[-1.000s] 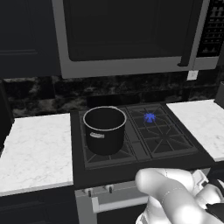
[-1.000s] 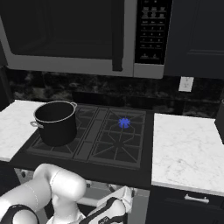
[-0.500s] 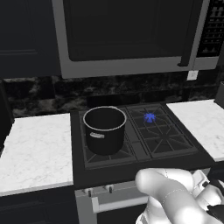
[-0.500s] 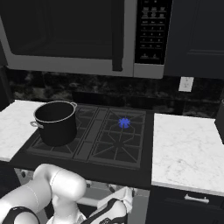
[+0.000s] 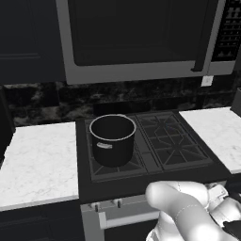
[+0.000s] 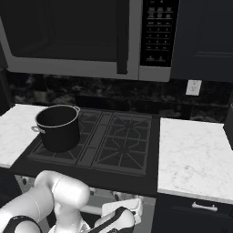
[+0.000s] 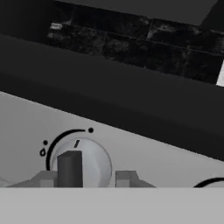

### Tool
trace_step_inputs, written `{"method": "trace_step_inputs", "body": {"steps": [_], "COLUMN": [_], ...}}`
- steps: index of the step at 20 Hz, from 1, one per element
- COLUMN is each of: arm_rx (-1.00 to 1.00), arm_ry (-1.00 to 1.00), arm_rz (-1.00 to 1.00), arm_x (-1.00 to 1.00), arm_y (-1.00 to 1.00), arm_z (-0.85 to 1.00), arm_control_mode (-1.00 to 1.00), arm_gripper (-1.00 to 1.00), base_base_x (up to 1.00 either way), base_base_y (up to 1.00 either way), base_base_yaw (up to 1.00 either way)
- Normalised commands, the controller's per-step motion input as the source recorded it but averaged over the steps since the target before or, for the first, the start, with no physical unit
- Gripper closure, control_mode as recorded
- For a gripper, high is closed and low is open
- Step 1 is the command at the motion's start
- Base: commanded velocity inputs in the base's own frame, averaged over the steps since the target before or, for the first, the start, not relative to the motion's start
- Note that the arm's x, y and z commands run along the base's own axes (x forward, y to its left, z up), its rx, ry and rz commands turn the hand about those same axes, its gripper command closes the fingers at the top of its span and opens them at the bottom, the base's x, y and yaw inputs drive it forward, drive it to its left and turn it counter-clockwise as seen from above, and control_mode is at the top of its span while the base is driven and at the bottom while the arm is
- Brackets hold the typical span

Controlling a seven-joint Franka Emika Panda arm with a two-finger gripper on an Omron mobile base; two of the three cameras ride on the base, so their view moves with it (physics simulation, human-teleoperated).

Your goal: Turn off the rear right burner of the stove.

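Gripper (image 7: 94, 175) is sitting at the stove's (image 5: 117, 186) front-panel knob (image 7: 83, 162), fingers straddling it; grip uncertain. Farther back, rear right burner (image 6: 129, 122) is showing no flame. Risk: extra twisting could be reopening the gas.

Dim, flat rendered light; soft shadows; hand view slightly blurred.

Only the black pot (image 5: 112, 140) blocks the stove (image 5: 155, 146) top's left half; the right grates lie open.
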Motion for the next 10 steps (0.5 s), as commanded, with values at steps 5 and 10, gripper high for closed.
{"method": "trace_step_inputs", "body": {"steps": [5,10], "arm_rx": [0.56,0.00], "arm_ry": [0.05,0.00], "arm_rz": [-0.08,0.00], "arm_x": [0.00,0.00], "arm_y": [-0.40,0.00], "arm_z": [0.18,0.00], "arm_control_mode": [-1.00,-1.00], "arm_gripper": [1.00,1.00], "base_base_x": [0.00,0.00], "base_base_y": [0.00,0.00], "base_base_yaw": [0.00,0.00]}}
